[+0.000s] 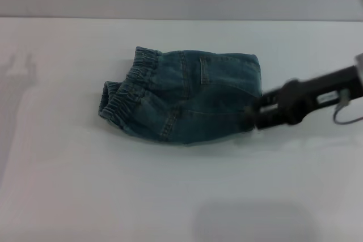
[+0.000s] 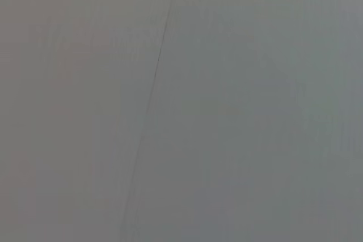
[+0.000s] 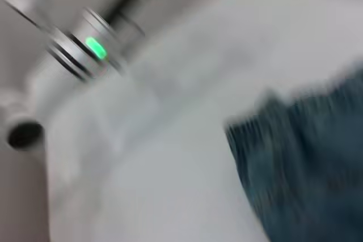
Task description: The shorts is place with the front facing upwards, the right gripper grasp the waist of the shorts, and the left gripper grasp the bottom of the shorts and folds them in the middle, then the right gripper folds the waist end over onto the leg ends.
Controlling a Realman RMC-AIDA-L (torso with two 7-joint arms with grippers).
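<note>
- One pair of shorts (image 1: 184, 99) lies folded into a compact bundle on the white worktop (image 1: 170, 196), near the centre, its gathered waistband on the left.
- A plain pale wall backs the worktop.
- The right gripper (image 1: 252, 118) reaches in from the right, at the bundle's right edge; its jaws are blurred, cannot tell.
- The left gripper (image 3: 85, 46) shows only as a wrist in the right wrist view; jaws unseen.

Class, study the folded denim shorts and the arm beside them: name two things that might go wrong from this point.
1. The right gripper sits at the edge of the shorts; pulling away could drag the top layer and undo the fold.
2. The elastic waistband lies bunched and uneven, so the stack may spring open or end up lopsided.
</note>
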